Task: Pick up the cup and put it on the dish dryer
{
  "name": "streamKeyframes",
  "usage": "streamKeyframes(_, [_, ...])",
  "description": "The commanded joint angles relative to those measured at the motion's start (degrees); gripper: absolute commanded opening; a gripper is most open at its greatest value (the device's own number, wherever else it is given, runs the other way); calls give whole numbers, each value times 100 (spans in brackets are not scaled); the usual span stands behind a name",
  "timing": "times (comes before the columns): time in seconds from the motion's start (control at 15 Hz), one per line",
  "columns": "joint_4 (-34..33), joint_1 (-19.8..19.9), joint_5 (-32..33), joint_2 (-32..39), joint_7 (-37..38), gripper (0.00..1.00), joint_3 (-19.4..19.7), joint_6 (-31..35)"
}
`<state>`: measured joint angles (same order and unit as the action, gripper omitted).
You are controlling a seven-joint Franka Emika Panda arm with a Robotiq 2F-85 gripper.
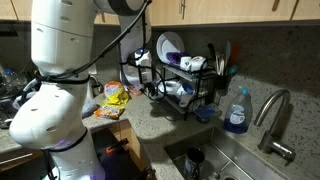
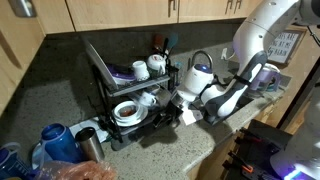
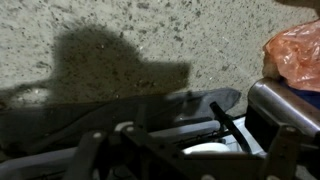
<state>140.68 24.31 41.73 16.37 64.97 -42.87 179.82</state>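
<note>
Currently the white arm [image 1: 55, 70] fills the near side of an exterior view and reaches over the speckled stone countertop [image 1: 150, 125] toward the back wall. The dish dryer [image 2: 105, 85] stands on that counter against the dark backsplash, just beside the steel sink [image 1: 215, 165]. It is a black wire rack with two tiers. A curved faucet [image 1: 272, 110] rises at the sink's far edge, with a blue soap bottle [image 1: 237, 112] near it.

Rack contents:
- An upright white plate [image 1: 168, 45] is at the top.
- White bowls [image 2: 127, 110] are on the lower tier.
- A white cup [image 2: 157, 66] sits on the upper tier, upright as far as can be seen.

Off the rack:
- Bright snack bags [image 1: 115, 95] lie on the counter beside the arm.
- A steel tumbler [image 2: 90, 145] stands near the rack's end. In the wrist view it is just below an orange bag [image 3: 297, 55].

The gripper [image 2: 180, 108] sits low at the front of the rack, close to the lower tier. It is dark against dark wire, but the fingers are apart and hold nothing. The wrist view shows shadow and black bars there.
</note>
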Motion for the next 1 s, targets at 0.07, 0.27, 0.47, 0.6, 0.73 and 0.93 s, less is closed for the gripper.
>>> streamKeyframes(0.07, [-197, 1243, -635, 4, -951, 100, -1356, -1234])
streamKeyframes(0.27, [-431, 1831, -1122, -31, -1710, 100, -2044, -2116])
streamKeyframes(0.47, [-676, 2252, -1497, -5, -2341, 100, -2563, -2754])
streamKeyframes(0.6, [-811, 2521, -1716, 83, -2783, 100, -2889, -3075])
streamKeyframes(0.73, [-917, 2731, -1899, 137, -3118, 100, -3158, -3365])
streamKeyframes(0.93, [-1002, 3002, -2066, 143, -3471, 100, -3492, -3688])
